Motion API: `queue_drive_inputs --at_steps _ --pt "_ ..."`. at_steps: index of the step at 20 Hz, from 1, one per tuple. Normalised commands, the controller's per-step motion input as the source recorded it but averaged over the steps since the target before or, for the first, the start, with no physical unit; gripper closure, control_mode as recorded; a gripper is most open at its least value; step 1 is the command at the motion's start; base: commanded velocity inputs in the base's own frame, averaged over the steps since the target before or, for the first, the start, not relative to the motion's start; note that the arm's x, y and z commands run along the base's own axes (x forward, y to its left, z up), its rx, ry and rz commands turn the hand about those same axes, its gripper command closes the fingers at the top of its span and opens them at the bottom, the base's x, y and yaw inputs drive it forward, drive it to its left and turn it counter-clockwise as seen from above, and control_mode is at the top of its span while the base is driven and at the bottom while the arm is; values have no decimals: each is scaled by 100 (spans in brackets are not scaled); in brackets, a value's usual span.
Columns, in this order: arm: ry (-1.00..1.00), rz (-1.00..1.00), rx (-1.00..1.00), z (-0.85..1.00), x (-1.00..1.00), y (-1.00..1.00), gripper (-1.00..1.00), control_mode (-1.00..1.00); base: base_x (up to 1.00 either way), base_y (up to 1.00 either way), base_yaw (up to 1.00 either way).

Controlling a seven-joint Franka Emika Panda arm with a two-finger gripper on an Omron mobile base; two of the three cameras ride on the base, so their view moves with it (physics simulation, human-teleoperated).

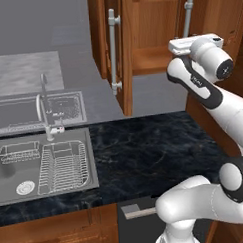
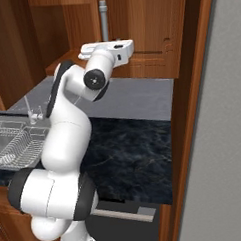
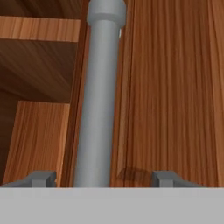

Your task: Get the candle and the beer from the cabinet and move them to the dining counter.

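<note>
Reddish-brown cabinet (image 1: 150, 37), black grey-veined counter (image 1: 144, 147)

base views flank the arm; hand view hugs the cabinet (image 3: 175, 87) handle (image 3: 97, 109).

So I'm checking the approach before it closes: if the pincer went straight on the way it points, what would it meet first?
The pincer is open, one fingertip on each side of the silver bar handle of the cabinet door. Straight on it would likely meet that handle first, though how far off it is is unclear.

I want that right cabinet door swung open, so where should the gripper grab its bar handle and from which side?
Grip the handle mid-shaft, coming straight at the door's face. The bar is vertical, round and slim, standing off the door, and already sits between the gripper's spread fingertips.
</note>
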Motion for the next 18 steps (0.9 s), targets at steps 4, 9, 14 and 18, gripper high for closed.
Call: queue_drive_inputs --at_steps 4,9,14,18 --pt "0 0 1 0 21 -11 -100 -100 0 0 0" --pt "0 0 0 0 15 0 -100 -100 0 0 0" --pt "0 0 0 0 0 0 100 -100 0 0 0" --pt "0 0 0 0 0 0 100 -100 0 0 0"
